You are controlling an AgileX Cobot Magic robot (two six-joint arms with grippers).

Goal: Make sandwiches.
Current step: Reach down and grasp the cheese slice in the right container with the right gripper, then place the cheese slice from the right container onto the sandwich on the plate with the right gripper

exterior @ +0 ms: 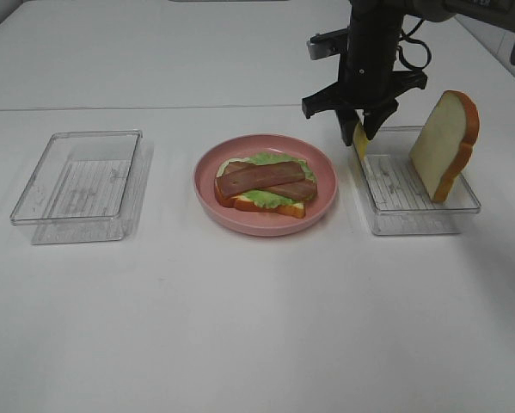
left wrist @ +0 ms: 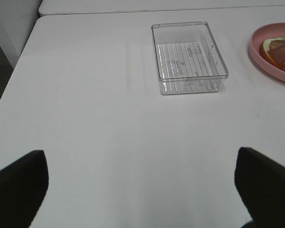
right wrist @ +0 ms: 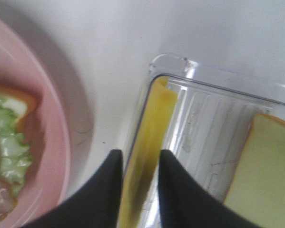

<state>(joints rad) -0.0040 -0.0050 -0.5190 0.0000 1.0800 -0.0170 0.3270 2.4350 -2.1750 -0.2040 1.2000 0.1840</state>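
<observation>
On the pink plate (exterior: pixel 266 228) lies an open sandwich (exterior: pixel 264 183): a bread slice with green lettuce and two bacon strips on top. A yellow cheese slice (exterior: pixel 359 139) stands on edge at the left end of the right clear tray (exterior: pixel 412 211). My right gripper (exterior: pixel 360 129) comes down over it. In the right wrist view the two black fingers press either side of the cheese slice (right wrist: pixel 149 142), with the gripper (right wrist: pixel 140 154) shut on it. A second bread slice (exterior: pixel 444 142) leans upright in the same tray. My left gripper (left wrist: pixel 140 159) is wide open over bare table.
An empty clear tray (exterior: pixel 76 185) sits left of the plate, and the left wrist view shows the same tray (left wrist: pixel 187 59) ahead of the left gripper. The plate's rim (right wrist: pixel 52 142) lies close beside the right tray's wall (right wrist: pixel 218 78).
</observation>
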